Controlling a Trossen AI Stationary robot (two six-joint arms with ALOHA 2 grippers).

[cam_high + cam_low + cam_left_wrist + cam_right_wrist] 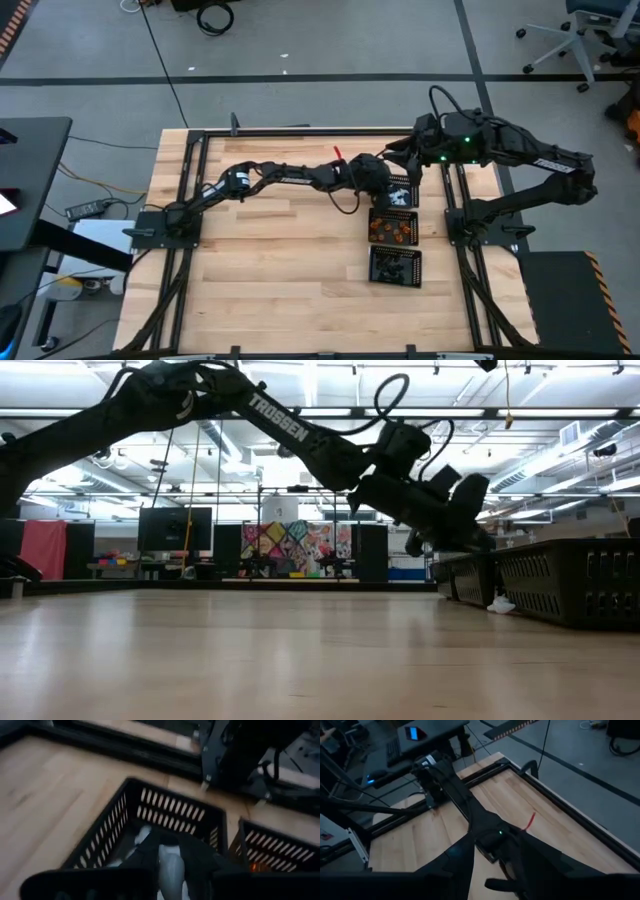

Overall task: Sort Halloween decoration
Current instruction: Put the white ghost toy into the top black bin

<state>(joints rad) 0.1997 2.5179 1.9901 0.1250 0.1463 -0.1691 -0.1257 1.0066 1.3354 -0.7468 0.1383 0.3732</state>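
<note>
black mesh trays (396,228), wooden table (270,250), office chair (565,40)

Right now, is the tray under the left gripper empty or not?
Not empty. The left gripper hangs over the mesh tray; white trinkets lie inside, and one white piece sits between its fingers.

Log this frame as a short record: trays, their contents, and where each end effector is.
trays: three black mesh trays in a row on the table
far tray: white trinkets
middle tray: orange trinkets
near tray: black trinkets
left end effector: over the far tray, a white piece between its fingers
right end effector: raised beside the far tray, nothing seen held
</note>
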